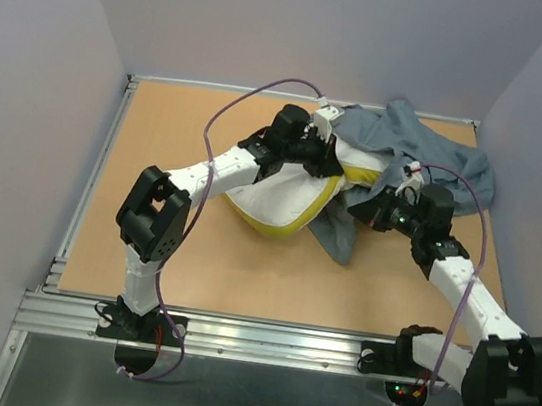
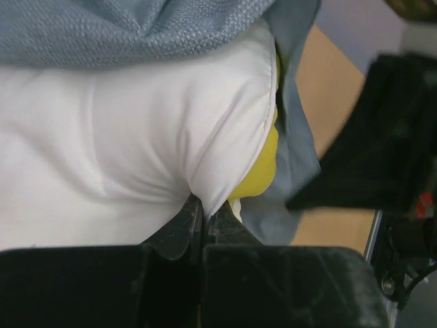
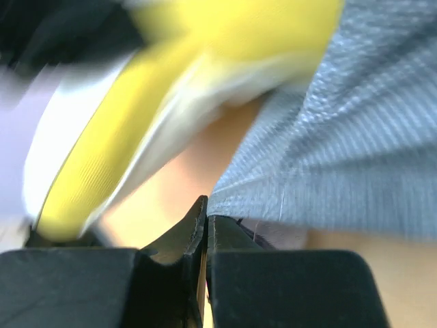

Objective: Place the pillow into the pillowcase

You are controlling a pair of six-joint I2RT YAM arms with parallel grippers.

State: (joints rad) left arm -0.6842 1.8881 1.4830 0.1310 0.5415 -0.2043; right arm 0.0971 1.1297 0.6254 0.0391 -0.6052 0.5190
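The pillow [image 1: 282, 200] is white with a yellow band around its side and lies at the table's middle, its far end under the blue-grey pillowcase [image 1: 429, 155]. My left gripper [image 1: 320, 154] is shut on a pinch of the pillow's white cover [image 2: 136, 137] beside the yellow edge [image 2: 263, 167]; the pillowcase [image 2: 102, 31] drapes over the pillow's top. My right gripper [image 1: 369, 212] is shut on the pillowcase's edge [image 3: 341, 157], well above the table, with the pillow's yellow side [image 3: 102, 164] blurred to the left.
The wooden table [image 1: 144, 246] has a raised metal rim [image 1: 93, 178] and grey walls on three sides. A flap of pillowcase [image 1: 337, 235] hangs forward between the two grippers. Purple cables loop over both arms.
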